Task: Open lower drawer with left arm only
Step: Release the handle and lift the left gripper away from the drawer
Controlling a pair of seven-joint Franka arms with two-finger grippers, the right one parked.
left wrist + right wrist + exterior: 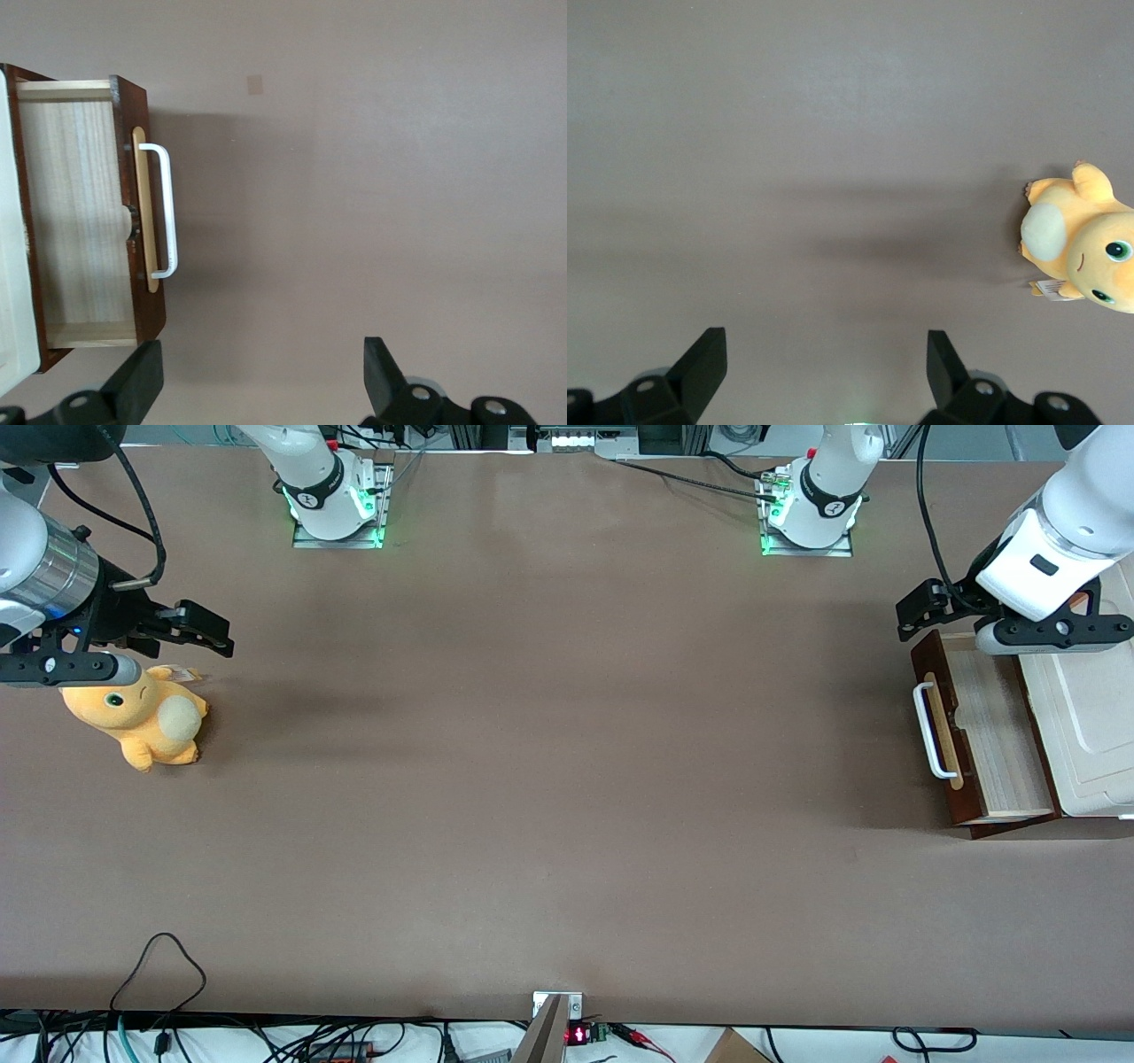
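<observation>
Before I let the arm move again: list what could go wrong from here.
1. The lower drawer already stands pulled well out, its pale inside showing; another pull might draw it out of the cabinet.
2. The left arm's gripper hangs open above the table, farther from the front camera than the white handle; a low sweep toward the drawer could knock that handle or the dark front.

Brown table (567,779) with a cabinet and a plush toy

The cabinet (1094,726) sits at the working arm's end, its lower drawer (983,735) pulled out over the tabletop; the gripper (921,611) hangs above it, fingers spread wide. An orange plush toy (142,717) lies at the parked arm's end, both arm bases farther from the camera.
</observation>
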